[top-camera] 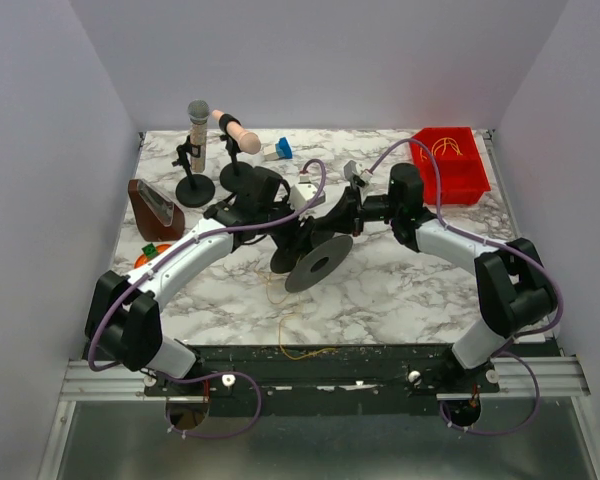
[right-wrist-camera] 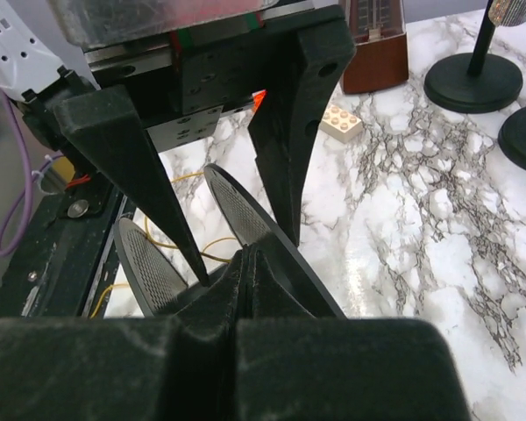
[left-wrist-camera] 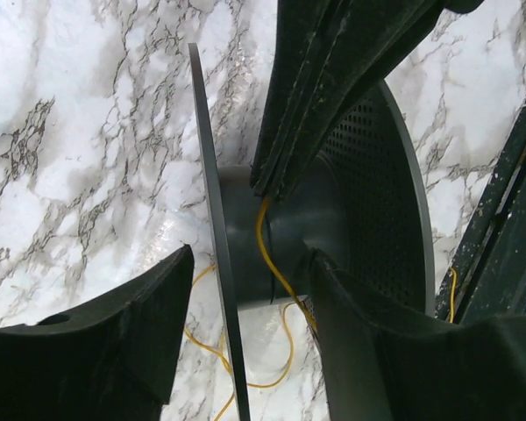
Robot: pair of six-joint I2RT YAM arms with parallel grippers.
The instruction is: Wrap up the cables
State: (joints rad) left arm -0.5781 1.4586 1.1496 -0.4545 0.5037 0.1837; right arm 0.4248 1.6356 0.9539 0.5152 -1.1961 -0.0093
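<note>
A dark grey spool (top-camera: pixel 318 262) with two perforated flanges stands tilted at the table's middle. A thin yellow cable (top-camera: pixel 290 330) trails from it in loose loops toward the near edge. My left gripper (top-camera: pixel 296 236) is open and straddles one flange (left-wrist-camera: pixel 212 219), with gaps on both sides. My right gripper (top-camera: pixel 336 222) is shut with its tips between the flanges at the hub. In the left wrist view the cable (left-wrist-camera: pixel 276 272) comes out from the right gripper's tips (left-wrist-camera: pixel 267 180) and runs down over the hub. The right wrist view shows the pressed-together fingers (right-wrist-camera: pixel 245 263) and the flanges (right-wrist-camera: pixel 237 206).
Two microphones on stands (top-camera: pixel 198 125) (top-camera: pixel 235 130) and a brown metronome (top-camera: pixel 155 205) stand at the back left. A red bin (top-camera: pixel 450 160) is at the back right. A beige brick (right-wrist-camera: pixel 342 123) lies near the metronome. An orange object (top-camera: pixel 152 255) sits beside the left arm.
</note>
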